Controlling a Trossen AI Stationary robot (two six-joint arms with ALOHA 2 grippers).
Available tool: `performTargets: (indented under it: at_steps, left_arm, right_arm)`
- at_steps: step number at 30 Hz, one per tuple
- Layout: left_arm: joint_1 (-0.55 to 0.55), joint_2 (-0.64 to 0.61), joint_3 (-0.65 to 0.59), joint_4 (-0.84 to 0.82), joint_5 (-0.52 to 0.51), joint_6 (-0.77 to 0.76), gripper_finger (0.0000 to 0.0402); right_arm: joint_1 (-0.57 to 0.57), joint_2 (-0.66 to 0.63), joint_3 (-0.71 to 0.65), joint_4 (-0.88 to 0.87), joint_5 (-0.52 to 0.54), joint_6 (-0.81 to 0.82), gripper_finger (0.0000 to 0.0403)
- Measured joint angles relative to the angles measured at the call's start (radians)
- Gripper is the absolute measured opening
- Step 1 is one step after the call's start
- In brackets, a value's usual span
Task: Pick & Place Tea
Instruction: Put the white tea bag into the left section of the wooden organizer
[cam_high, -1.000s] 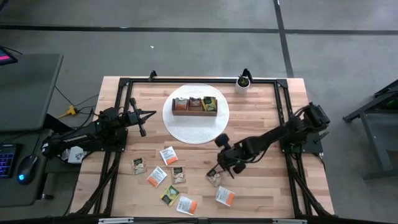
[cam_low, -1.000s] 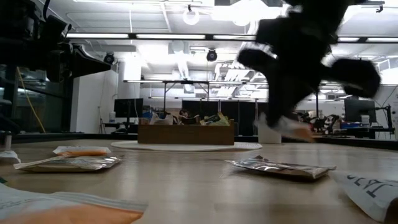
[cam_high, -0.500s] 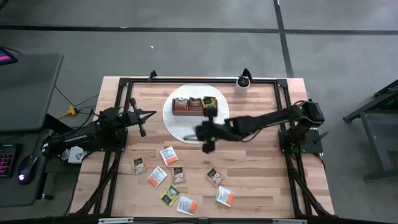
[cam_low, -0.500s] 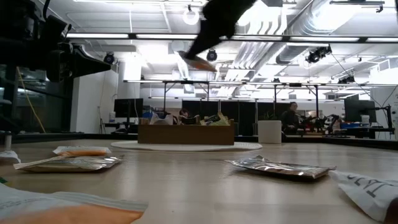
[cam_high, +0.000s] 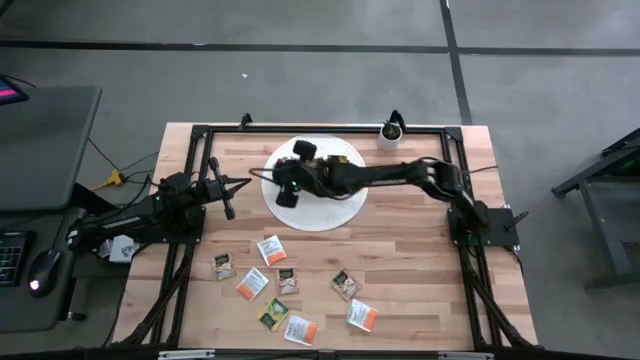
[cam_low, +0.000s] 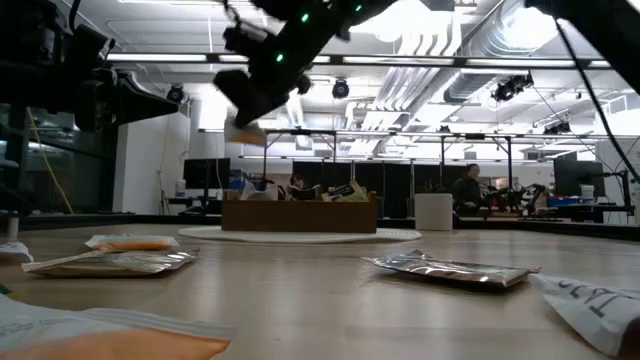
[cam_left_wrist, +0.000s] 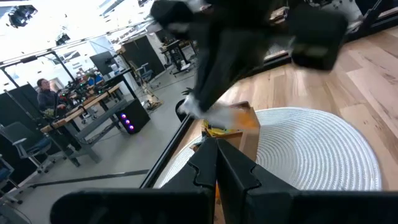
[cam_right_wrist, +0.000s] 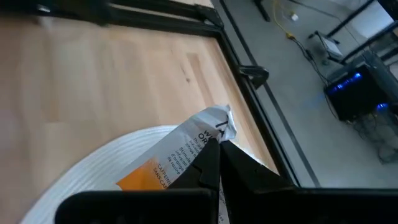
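above the white mat (cam_high: 340, 208), right gripper (cam_right_wrist: 214, 148) pinches a sachet (cam_right_wrist: 174, 158) — white-orange, creased.

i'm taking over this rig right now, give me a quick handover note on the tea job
Right end effector: shut on a white-orange paper tea sachet, held above the left end of the brown wooden box on the round white mat.
Left end effector: shut, empty, parked at the table's left side.
Done: the box already holds some sachets.
Left: release this sachet into the box, then clear the eight loose paper sachets lying on the wooden table nearer the front edge.
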Motion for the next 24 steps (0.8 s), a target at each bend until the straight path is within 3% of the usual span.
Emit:
performTargets:
  at_steps: [7,13,24]
  left_arm:
    - [0.000,0.000,0.000,0.000,0.000,0.000,0.0001]
    - [0.000,0.000,0.000,0.000,0.000,0.000,0.0001]
    - [0.000,0.000,0.000,0.000,0.000,0.000,0.0001]
  right_arm:
    - [-0.042,0.115,0.102,-0.003,0.012,0.037,0.0000]
    - [-0.069,0.134,0.104,-0.025,0.086,0.154,0.0000]
    - [-0.109,0.151,0.104,-0.047,0.081,0.287,0.0000]
